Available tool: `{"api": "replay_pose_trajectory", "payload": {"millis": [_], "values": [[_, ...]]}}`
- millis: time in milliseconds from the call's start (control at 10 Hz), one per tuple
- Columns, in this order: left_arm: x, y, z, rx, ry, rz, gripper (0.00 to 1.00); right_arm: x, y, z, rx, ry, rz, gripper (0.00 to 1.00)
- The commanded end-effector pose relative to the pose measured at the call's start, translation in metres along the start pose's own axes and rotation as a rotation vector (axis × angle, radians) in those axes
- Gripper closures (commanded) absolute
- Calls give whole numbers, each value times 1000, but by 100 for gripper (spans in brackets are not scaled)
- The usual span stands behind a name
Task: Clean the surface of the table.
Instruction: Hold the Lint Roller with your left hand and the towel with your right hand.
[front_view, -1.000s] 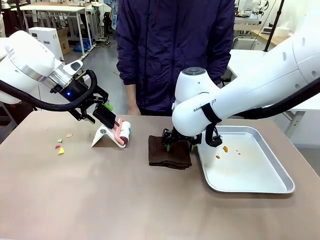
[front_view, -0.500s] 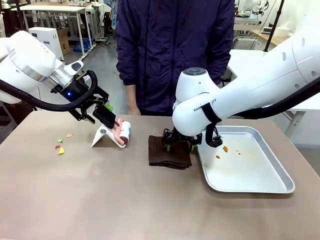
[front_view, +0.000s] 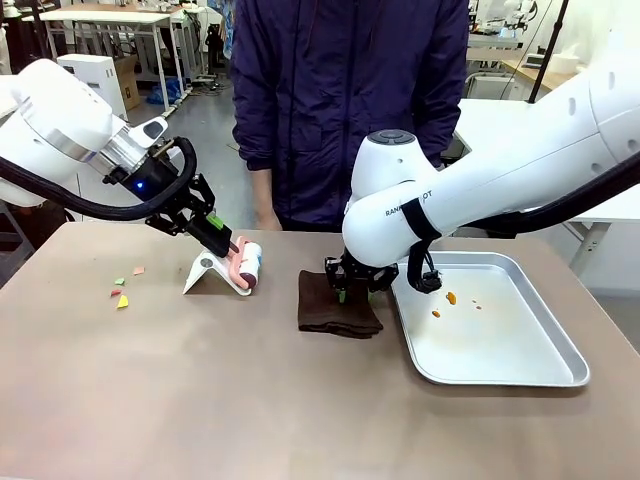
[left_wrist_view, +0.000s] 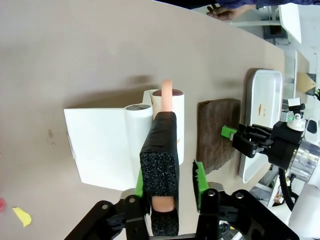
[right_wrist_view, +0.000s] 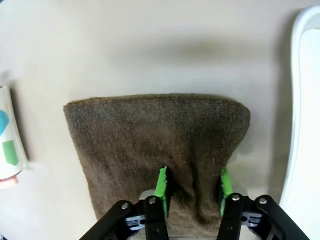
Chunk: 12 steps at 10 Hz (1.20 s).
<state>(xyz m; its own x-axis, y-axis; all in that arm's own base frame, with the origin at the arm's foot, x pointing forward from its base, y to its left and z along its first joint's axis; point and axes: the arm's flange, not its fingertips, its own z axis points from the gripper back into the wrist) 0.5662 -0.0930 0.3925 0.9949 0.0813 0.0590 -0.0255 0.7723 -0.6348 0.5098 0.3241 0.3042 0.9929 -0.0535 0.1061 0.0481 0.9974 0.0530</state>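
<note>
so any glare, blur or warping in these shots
front view: sharp, even light, mild sheen on the tray; left wrist view: table edge bends, soft shadow beyond the roller stand; right wrist view: cloth crisp, faint shadow beyond it

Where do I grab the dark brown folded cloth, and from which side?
I'd pinch the dark brown folded cloth from straight above near its right edge, where the right gripper straddles a pucker. It lies flat on the taupe-brown table, so no side offers a lip, and the silver metal tray crowds its right.
</note>
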Motion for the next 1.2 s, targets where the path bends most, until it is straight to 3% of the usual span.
{"api": "replay_pose_trajectory", "payload": {"millis": [0, 500, 700, 900, 1100], "values": [[-2, -4, -2, -18, -26, -8, 100, -1, -3, -10, 9, 17, -22, 100], [-4, -6, 0, -28, -32, -14, 100, -2, -4, -10, 26, 31, -24, 100], [-7, -8, 4, -49, -42, -23, 100, -2, -9, -2, 90, 33, -34, 100], [-14, -12, 15, -105, -75, -48, 100, -1, -28, 20, 256, 27, -73, 100], [-27, -13, 34, -223, -87, -84, 100, 1, -65, 48, 550, 31, -143, 100]]}}
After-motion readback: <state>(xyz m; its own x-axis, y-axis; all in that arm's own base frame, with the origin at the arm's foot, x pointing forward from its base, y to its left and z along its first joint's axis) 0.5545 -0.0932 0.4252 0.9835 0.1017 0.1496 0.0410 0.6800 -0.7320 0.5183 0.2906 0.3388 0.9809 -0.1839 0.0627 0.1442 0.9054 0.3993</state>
